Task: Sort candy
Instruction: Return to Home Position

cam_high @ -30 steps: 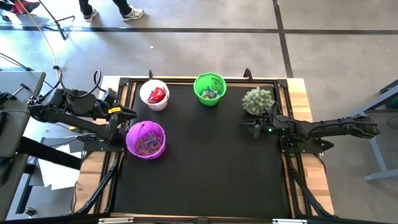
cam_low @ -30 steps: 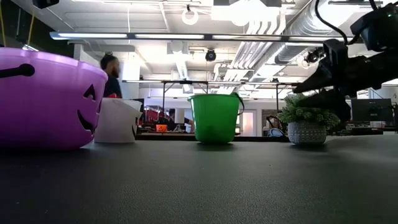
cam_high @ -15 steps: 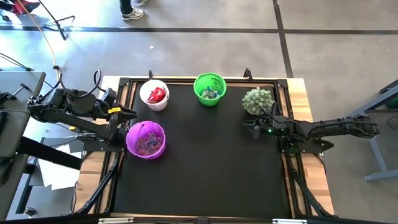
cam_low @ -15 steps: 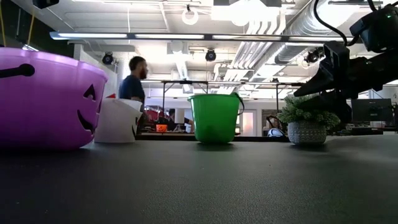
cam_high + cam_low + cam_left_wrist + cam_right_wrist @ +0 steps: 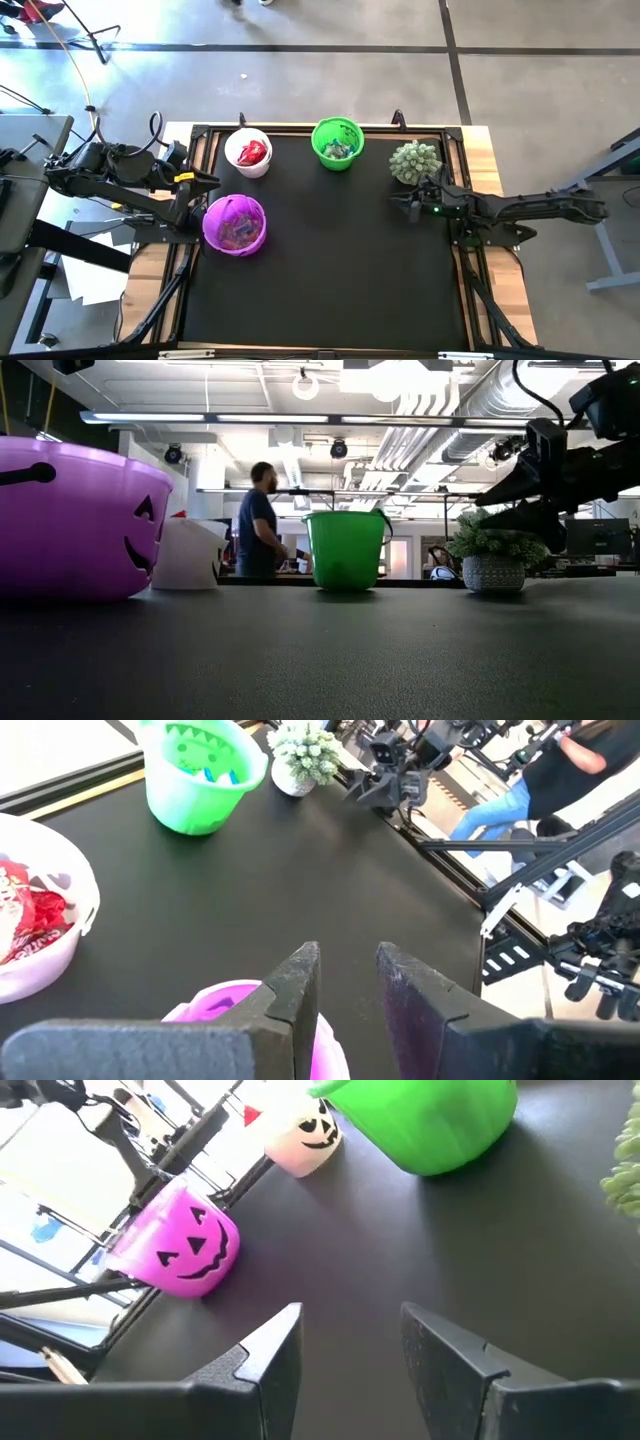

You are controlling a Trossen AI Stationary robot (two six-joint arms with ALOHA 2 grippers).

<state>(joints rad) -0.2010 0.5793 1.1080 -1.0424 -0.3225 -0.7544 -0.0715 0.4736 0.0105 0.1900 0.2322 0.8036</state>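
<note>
Black matting covers the table (image 5: 330,270), which stands on a grey concrete floor. From overhead all the candy (image 5: 252,152) is seen inside buckets. Red wrappers fill the white bucket (image 5: 229,150) upper left of centre, blue-white ones the green bucket (image 5: 316,140) at top centre, and a mixed heap the violet bucket (image 5: 262,228) at left. The table-level view hides those contents. It shows instead the violet bucket's jack-o'-lantern face and a bright open hall where a person (image 5: 258,525) stands. A potted plant (image 5: 414,161) sits upper right. The left tool (image 5: 208,181) hangs at the violet bucket's upper-left edge, fingers a narrow gap apart, gripping nothing. The right tool (image 5: 398,205) hovers just below the plant, fingers wider apart, also empty. Half a second ago the person was by the white bucket; now they show between the white and green ones, and the shoes at the overhead frame's top have nearly gone
</note>
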